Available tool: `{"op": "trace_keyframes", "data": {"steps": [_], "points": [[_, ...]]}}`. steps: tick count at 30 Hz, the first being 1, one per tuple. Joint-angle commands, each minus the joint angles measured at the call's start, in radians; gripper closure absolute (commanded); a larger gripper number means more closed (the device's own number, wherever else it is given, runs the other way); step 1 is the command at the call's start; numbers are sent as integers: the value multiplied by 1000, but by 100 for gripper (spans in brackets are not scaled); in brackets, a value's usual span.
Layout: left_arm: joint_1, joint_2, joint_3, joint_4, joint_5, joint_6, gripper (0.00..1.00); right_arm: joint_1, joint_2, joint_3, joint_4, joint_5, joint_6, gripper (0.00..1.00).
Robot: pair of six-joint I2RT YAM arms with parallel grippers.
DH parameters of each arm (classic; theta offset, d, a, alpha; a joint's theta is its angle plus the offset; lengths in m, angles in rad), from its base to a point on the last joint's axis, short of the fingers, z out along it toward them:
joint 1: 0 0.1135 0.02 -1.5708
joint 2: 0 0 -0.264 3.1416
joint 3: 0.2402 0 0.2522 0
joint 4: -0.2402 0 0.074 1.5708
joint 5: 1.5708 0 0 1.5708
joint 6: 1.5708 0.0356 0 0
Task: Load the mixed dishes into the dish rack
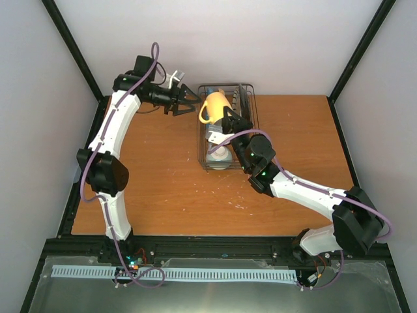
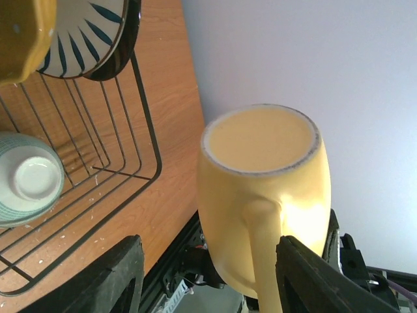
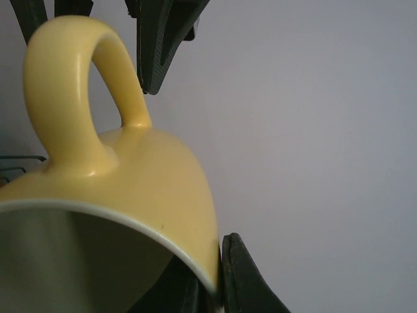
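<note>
The cream-yellow mug point(image 1: 214, 106) hangs in the air over the far end of the dark wire dish rack point(image 1: 202, 140). My right gripper point(image 1: 229, 117) is shut on its rim, one finger inside and one outside point(image 3: 242, 277). In the right wrist view the mug point(image 3: 130, 182) shows its handle pointing up. My left gripper point(image 1: 187, 98) is open just left of the mug. In the left wrist view the mug's handle point(image 2: 260, 195) lies between the spread fingers point(image 2: 117, 274), touching neither. In the rack stand a blue-striped white plate point(image 2: 85, 32) and a yellow-orange plate point(image 2: 19, 32), with the mint-green bowl point(image 2: 26, 182) upside down.
The rack point(image 2: 140, 117) stands on the wooden table point(image 1: 156, 182) near its far edge. The white back wall point(image 1: 260, 45) is close behind it. Black frame posts point(image 1: 71, 45) rise at the back corners. The bowl point(image 1: 220, 156) sits at the rack's near end.
</note>
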Motion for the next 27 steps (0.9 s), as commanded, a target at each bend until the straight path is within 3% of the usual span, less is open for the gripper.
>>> {"op": "trace_keyframes", "data": {"steps": [1,12,19,27], "points": [[-1,-57,-25,4,34,-19,43,3,-26,26,97,-26,-13,97],[-14,-79,-42,15,55,-28,45,2,46,65,113,-46,-11,97],[-30,-97,-70,0,61,-14,55,-4,84,85,147,-29,-9,97],[-60,-104,-120,-48,37,41,54,-12,101,114,171,-37,-10,97]]}}
